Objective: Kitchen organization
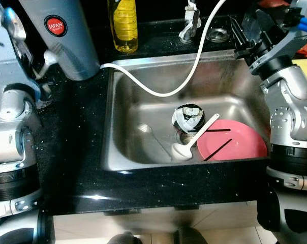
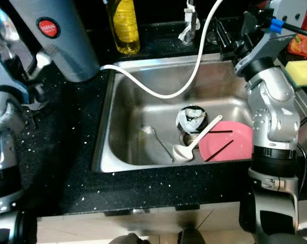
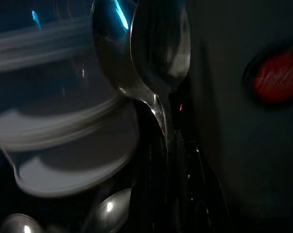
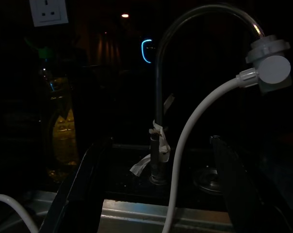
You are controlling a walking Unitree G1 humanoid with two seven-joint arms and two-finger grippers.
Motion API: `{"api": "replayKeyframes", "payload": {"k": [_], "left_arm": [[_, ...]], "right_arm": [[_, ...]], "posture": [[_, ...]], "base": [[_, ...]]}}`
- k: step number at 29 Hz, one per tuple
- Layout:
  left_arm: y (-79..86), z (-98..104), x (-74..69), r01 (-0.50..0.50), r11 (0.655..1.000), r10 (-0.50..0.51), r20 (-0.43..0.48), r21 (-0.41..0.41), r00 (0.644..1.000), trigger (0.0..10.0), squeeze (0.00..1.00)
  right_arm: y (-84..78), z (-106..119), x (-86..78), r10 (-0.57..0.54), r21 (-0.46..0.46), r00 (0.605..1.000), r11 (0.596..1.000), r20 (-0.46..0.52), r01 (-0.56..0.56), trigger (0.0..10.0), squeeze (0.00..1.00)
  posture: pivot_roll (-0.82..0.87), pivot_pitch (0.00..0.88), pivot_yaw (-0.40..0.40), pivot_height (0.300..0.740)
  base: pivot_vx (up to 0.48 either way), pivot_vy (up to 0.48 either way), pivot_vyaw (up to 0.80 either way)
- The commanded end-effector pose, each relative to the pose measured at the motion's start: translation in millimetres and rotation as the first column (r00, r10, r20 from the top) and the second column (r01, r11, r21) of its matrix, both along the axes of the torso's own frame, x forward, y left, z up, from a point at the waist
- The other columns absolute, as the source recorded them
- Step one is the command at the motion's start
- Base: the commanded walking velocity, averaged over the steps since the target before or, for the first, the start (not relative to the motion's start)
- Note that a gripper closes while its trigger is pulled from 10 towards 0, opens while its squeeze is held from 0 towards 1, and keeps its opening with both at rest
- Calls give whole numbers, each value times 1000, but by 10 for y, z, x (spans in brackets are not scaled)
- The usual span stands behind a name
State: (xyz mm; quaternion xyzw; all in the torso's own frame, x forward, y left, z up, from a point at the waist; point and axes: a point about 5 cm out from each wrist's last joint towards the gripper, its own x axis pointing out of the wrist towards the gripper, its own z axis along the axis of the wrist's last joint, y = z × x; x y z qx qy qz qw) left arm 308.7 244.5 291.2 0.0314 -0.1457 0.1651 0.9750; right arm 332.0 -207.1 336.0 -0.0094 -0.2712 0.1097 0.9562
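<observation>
Left gripper (image 3: 168, 160): fingers closed on metal spoon (image 3: 151, 53), beside grey appliance (image 1: 67, 35).
Right gripper (image 4: 151, 194): fingers apart, empty, over sink (image 1: 143, 86) back edge.
Sink contents: pink plate (image 1: 235, 145), white ladle (image 1: 191, 145), fork (image 2: 156, 140).

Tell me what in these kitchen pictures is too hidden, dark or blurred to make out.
- Yellow bottle: its top is cut off by the upper edge of both eye views.
- Grey canister: also cut off by the upper edge.
- Sink drain: covered by a crumpled dark thing I cannot identify.
- Left wrist view: dark and blurred; a metal spoon shows, the pale shapes beside it stay unclear.
- Right wrist view: very dark; the faucet and white hose are readable.
</observation>
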Motion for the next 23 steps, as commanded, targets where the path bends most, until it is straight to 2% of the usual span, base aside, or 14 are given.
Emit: {"api": "replayKeyframes", "payload": {"k": [1, 2, 4, 5, 7, 10, 12, 13, 14, 16, 18, 20, 23], "left_arm": [[-137, 256, -90, 69, 992, -82, 128, 103, 988, 10000, 0], [-137, 256, -90, 69, 992, -82, 128, 103, 988, 10000, 0], [-384, 410, -159, 204, 958, -244, 199, 203, 949, 10000, 0], [-384, 410, -159, 204, 958, -244, 199, 203, 949, 10000, 0], [-547, 492, -210, 265, 924, -332, 232, 277, 914, 10000, 0], [-763, 528, -236, 285, 883, -392, 254, 374, 884, 10000, 0], [-804, 511, -231, 299, 875, -407, 247, 381, 879, 10000, 0], [-846, 487, -227, 317, 865, -426, 237, 388, 873, 10000, 0], [-930, 424, -218, 378, 839, -479, 203, 391, 854, 10000, 0], [-958, 399, -216, 402, 828, -500, 188, 391, 846, 10000, 0], [-1044, 328, -212, 514, 790, -582, 144, 334, 800, 10000, 0], [-1082, 294, -212, 565, 765, -621, 124, 310, 774, 10000, 0], [-1108, 245, -189, 603, 748, -646, 97, 278, 757, 10000, 0]], "right_arm": [[89, 50, -18, 45, -8, 999, 999, 26, -45, 10000, 0], [89, 50, -18, 45, -8, 999, 999, 26, -45, 10000, 0], [155, 73, -37, 112, 8, 993, 994, 26, -112, 10000, 0], [155, 73, -37, 112, 8, 993, 994, 26, -112, 10000, 0], [219, 94, -64, 173, 25, 985, 985, 30, -173, 10000, 0], [338, 87, -97, 252, 43, 967, 967, 30, -253, 10000, 0], [362, 77, -104, 265, 40, 964, 963, 29, -266, 10000, 0], [390, 67, -113, 283, 42, 959, 958, 29, -284, 10000, 0], [438, 60, -133, 322, 58, 946, 945, 30, -323, 10000, 0], [454, 59, -140, 338, 68, 941, 938, 31, -340, 10000, 0], [493, 59, -166, 385, 92, 923, 918, 33, -386, 10000, 0], [524, 52, -194, 415, 96, 909, 904, 33, -416, 10000, 0], [573, 41, -235, 459, 104, 888, 882, 31, -460, 10000, 0]], "posture": [[-59, 99, 91, 740], [-59, 99, 91, 740], [-62, 99, 90, 740], [-62, 99, 90, 740], [-61, 98, 89, 740], [-60, 96, 89, 740], [-60, 96, 89, 740], [-61, 96, 90, 740], [-63, 95, 91, 740], [-63, 95, 91, 740], [-66, 95, 92, 740], [-67, 95, 92, 740], [-66, 96, 94, 740]], "base": [[0, 0, 0], [0, 0, 0], [0, 0, 0], [0, 0, 0], [0, 0, 0], [0, 0, 0], [0, 0, 0], [0, 0, 0], [0, 0, 0], [0, 0, 0], [0, 0, 0], [0, 0, 0], [0, 0, 0]]}}
